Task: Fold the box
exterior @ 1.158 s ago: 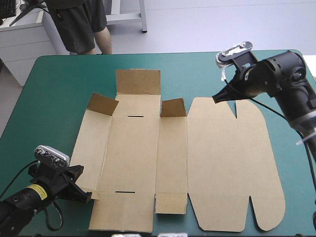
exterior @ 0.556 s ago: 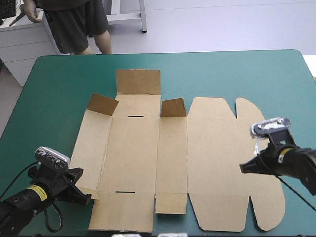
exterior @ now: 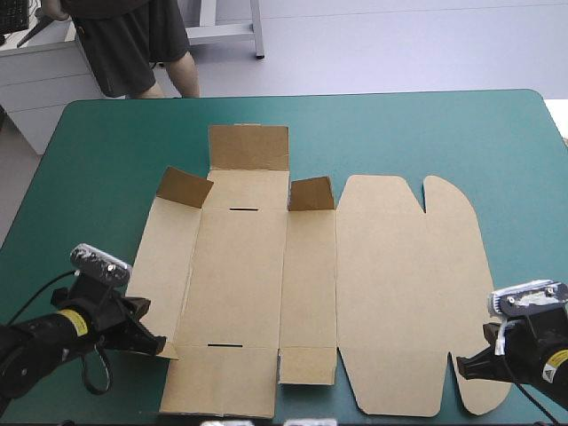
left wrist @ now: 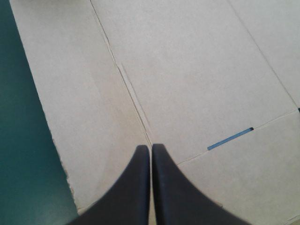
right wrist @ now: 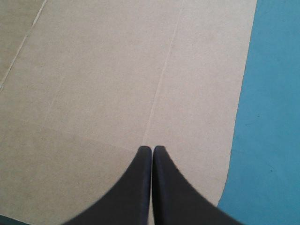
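**Left gripper (exterior: 158, 346) and right gripper (exterior: 459, 364) closed above a mostly flat box (exterior: 311, 293)**

Both tools had their black fingers pressed together into a single point, and we saw nothing pinched between them. The teal-green cover (exterior: 106, 160) of the table filled most of the high view. The brown box lay on it near the middle, opened out as one cut sheet and reaching almost to the near edge.

The sheet's widest part was the lid panel (exterior: 404, 293) with its rounded corners, lying flat on the right. We found the right gripper low over that panel's near right corner. Its wrist view showed board (right wrist: 117, 84) under and ahead of the fingertips, with the cover (right wrist: 274, 117) just beside.

The left gripper sat at the sheet's near left corner. Its closed tips (left wrist: 151, 147) lay over a crease in the board, close to the left edge, where the cover (left wrist: 23, 140) began.

Along the far side we counted three flaps tilted up: a tall middle one (exterior: 248, 146) and two shorter ones (exterior: 185, 186) (exterior: 311, 193). Two narrow slots marked the base panel, one far (exterior: 232, 210) and one near (exterior: 226, 343).
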